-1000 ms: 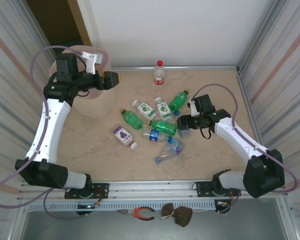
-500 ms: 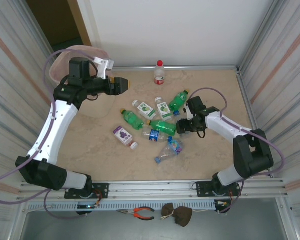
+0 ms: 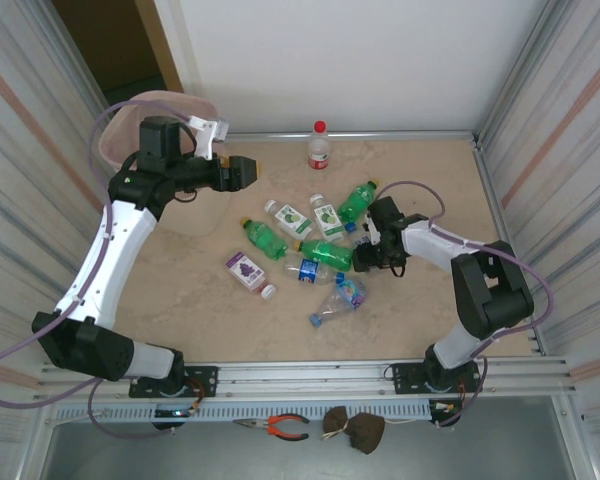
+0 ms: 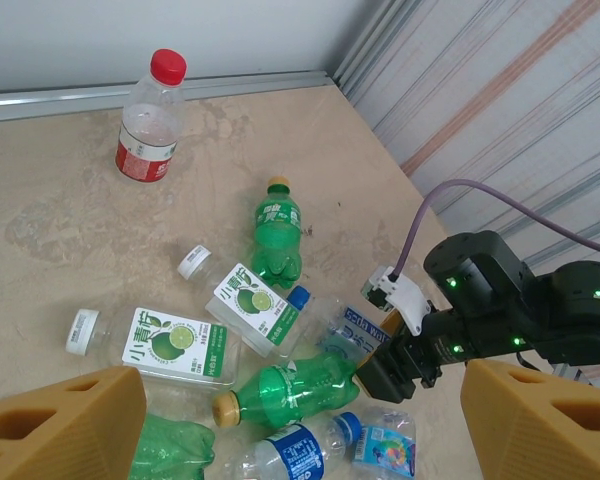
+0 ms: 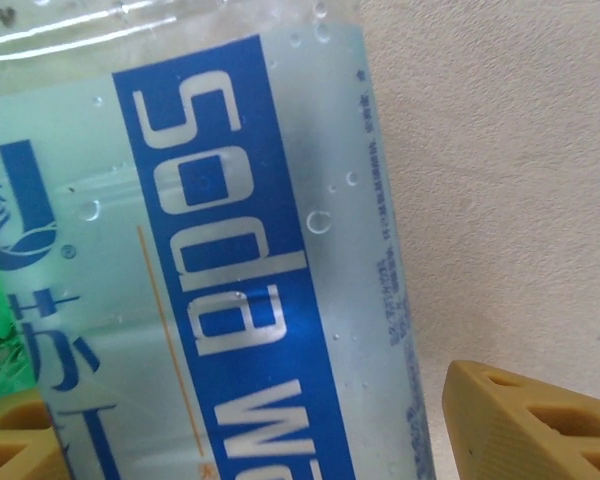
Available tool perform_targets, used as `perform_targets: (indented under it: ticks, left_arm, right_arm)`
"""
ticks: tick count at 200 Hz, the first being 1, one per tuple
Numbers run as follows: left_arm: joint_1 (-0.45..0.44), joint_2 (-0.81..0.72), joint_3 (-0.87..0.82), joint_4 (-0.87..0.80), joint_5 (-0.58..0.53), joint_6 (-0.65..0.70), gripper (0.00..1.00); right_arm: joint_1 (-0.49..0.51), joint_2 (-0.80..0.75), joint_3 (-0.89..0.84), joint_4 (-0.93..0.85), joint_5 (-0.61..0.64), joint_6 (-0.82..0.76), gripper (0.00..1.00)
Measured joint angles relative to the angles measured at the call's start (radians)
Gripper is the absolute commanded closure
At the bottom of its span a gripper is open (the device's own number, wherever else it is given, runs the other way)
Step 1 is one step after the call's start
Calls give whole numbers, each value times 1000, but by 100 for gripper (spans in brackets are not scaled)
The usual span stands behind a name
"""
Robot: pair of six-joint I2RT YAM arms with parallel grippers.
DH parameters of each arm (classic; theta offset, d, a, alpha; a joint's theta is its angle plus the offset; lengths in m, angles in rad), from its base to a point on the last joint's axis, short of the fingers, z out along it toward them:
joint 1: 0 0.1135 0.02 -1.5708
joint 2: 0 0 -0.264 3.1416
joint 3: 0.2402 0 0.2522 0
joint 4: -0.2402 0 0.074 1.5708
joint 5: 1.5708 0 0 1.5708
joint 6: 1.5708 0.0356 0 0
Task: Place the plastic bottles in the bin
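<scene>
Several plastic bottles lie in a heap mid-table: green ones [image 3: 327, 253] [image 3: 357, 200], clear ones with lime labels [image 3: 289, 217], and a purple-labelled one [image 3: 246, 271]. A red-capped bottle [image 3: 319, 146] stands upright at the back wall. My right gripper [image 3: 365, 255] is down at the heap's right side, and its fingers straddle a clear soda bottle with a blue label [image 5: 210, 260]. The right finger [image 5: 530, 420] stands a little off the bottle, so the right gripper [image 5: 270, 430] is open. My left gripper [image 3: 242, 172] hangs open and empty above the table, just right of the pinkish bin [image 3: 175, 97].
Striped curtains close in the table on the left and right, with a white wall at the back. A crushed clear bottle [image 3: 340, 298] and a blue-labelled one [image 3: 308, 270] lie nearest the front. Bare tabletop spreads along the front and right.
My right arm has lowered toward the heap and its fingers have narrowed around the soda bottle. My left arm swung right from over the bin, then held still.
</scene>
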Motion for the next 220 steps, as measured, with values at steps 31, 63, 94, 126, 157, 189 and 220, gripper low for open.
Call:
perform_targets:
  ticks: [31, 63, 94, 126, 157, 189, 220]
  left_arm:
    - [0, 0, 0, 4, 0, 0, 17]
    - [0, -2, -12, 13, 0, 0, 17]
    - [0, -6, -20, 13, 0, 0, 17]
    - [0, -17, -23, 15, 0, 0, 17]
    - [0, -24, -27, 18, 0, -1, 17]
    - [0, -25, -31, 19, 0, -5, 17]
    - [0, -28, -32, 20, 3, -14, 17]
  right_arm:
    - [1, 11, 4, 2, 0, 0, 30]
    - [1, 27, 16, 2, 3, 1, 33]
    - [1, 35, 19, 2, 4, 7, 37]
    - [1, 37, 24, 2, 4, 11, 40]
    - [1, 35, 24, 2, 15, 15, 41]
    - [1, 0, 24, -1, 37, 18, 42]
    - [1, -76, 26, -15, 54, 19, 43]
